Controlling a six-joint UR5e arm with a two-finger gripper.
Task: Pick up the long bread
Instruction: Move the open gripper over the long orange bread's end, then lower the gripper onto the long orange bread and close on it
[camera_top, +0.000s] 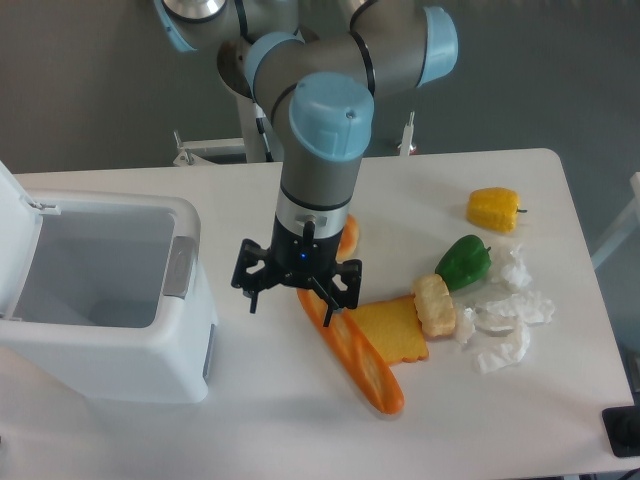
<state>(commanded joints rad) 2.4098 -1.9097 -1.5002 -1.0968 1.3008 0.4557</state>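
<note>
White desk across most of the view, dark floor beyond its far edge. At the left, a large white bin with lid tipped up and open; pale grey interior, nothing visible inside. Above the middle, a grey and light-blue arm pointing down at a tilt. Below it, the black hand, fingers spread wide apart and gripping nothing; one fingertip near the bin side over bare desk, the other high above the desk and the long bread. Long bread flat on the desk at centre, running diagonally from under the hand down toward the near right, orange-brown with paler slashes along the top. Touching its right flank, a flat square yellow toast slice. Against the toast's right edge, a pale crusty bread chunk. Just right of that, a heap of crumpled white paper spreading toward the desk's right side. Above the chunk, a green pepper, near the paper. Farther back and well apart from the rest, a yellow pepper. Behind the arm's wrist, only a sliver showing, a small orange bun, mostly hidden.
</note>
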